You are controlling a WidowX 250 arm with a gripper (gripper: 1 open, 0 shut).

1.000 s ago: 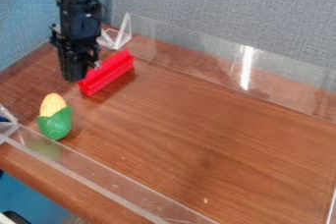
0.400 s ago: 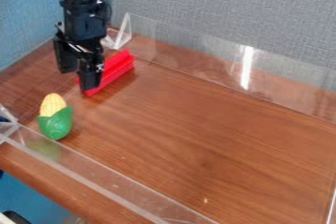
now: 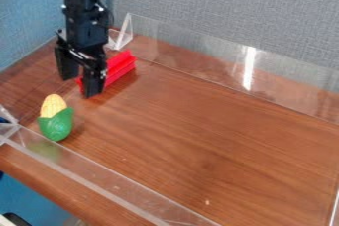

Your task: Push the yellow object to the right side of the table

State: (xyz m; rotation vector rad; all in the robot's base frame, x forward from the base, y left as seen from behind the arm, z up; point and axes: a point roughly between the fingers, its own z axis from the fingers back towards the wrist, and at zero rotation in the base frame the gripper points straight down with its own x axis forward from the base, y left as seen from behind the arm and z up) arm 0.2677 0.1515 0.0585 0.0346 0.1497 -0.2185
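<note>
1. Change observed: against the 2 earlier views, I see the hand now with its 2 fingers spread apart, where they were pressed together in the first and already partly apart in the second. It has also shifted slightly toward the lower part of the frame. It hangs pointing straight down in the upper left of the frame and holds nothing.

2. Meaning for the task: I judge that the push has not begun. The yellow object lies at the lower left of the frame, yellow end up-frame and green end down-frame, just beside the near clear wall. It sits in the same spot in all 3 views. The hand stands up-frame and slightly right of it, clearly apart, with bare bench between them.

3. Obstruction check: a red block lies directly behind the hand, partly hidden by the right finger. I cannot tell whether finger and block touch.

4. Next move, as a judgement: I would bring the hand round to the left side of the yellow object, lower it, then sweep toward the right of the frame.

5. Containers: no tray, bowl or bin is in view. The only enclosure is the low clear walling around the bench, which contains the yellow object and the red block.
</note>
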